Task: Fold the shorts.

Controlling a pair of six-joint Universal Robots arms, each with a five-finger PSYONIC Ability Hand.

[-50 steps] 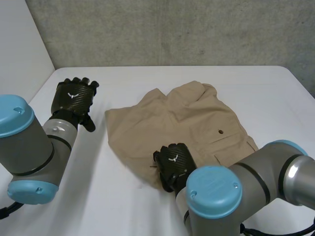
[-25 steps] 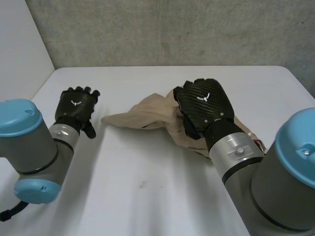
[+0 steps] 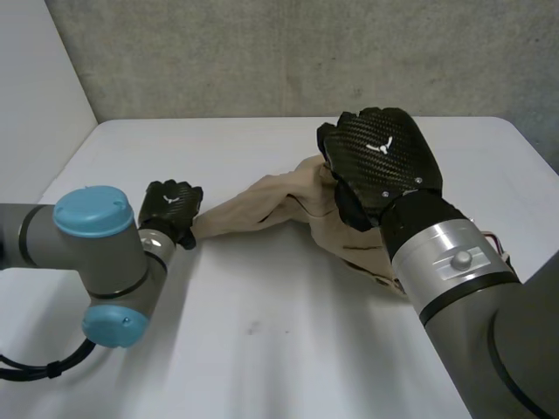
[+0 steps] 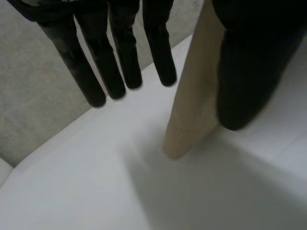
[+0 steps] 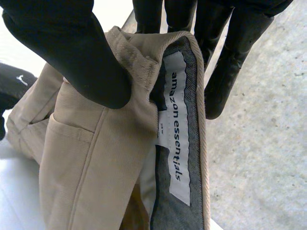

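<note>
The tan shorts are bunched and partly lifted off the white table. My right hand holds them up at the waistband. In the right wrist view its thumb and fingers pinch the waistband of the shorts, with the grey lining and label turned out. My left hand is low on the table at the shorts' stretched left corner. In the left wrist view a strip of the shorts runs between its thumb and its straight fingers. The thumb rests against the cloth and the fingers stand apart from it.
A grey concrete wall runs behind the table's far edge. Bare table lies in front of the shorts and to the far left. The left hand also appears beside the shorts in the right wrist view.
My right hand has raised the waistband from the near edge up and back, pulling the shorts off the table. My left hand has come down and right to the shorts' left corner.
</note>
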